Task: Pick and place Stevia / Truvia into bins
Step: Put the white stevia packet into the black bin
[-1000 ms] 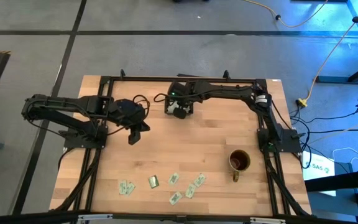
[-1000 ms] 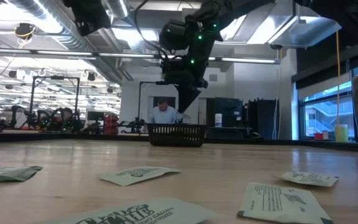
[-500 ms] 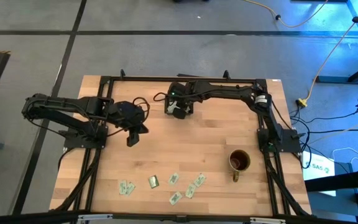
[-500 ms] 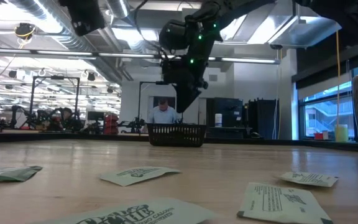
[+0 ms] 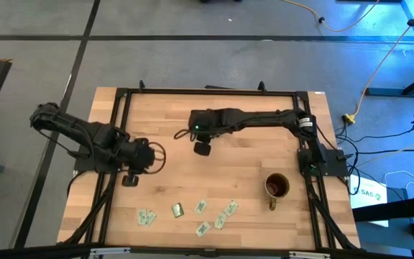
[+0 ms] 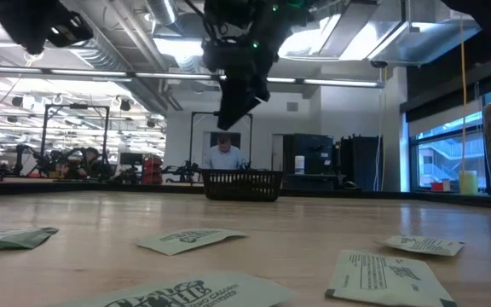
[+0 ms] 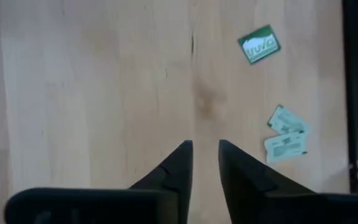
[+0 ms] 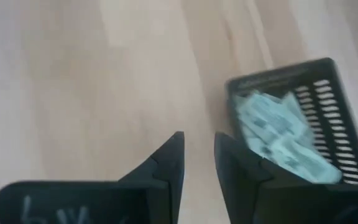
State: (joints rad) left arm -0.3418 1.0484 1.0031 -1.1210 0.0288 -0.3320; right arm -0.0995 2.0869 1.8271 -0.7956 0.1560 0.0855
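Several pale green and white Stevia / Truvia packets [image 5: 201,207] lie flat near the table's near edge; three of them show in the left wrist view [image 7: 284,133]. The black slatted bin [image 6: 244,184] stands at the far middle with packets inside it [image 8: 278,134]. In the high view my right arm hides it. My right gripper [image 5: 202,149] hangs open just on the near side of the bin [image 8: 319,118], with nothing between its fingers [image 8: 199,138]. My left gripper [image 5: 129,178] points down, open, over bare wood at the left, short of the packets [image 7: 205,146].
A round brownish-gold mug [image 5: 277,185] stands at the right, close to the packets. A black frame [image 5: 113,144] runs round the table's edges. Bare wood [image 5: 221,176] lies between the bin and the packets.
My right gripper has left its place over the bin, rising and moving toward the table's near edge. My left gripper has swung toward the near left corner, sunk a little and tipped to point more steeply down.
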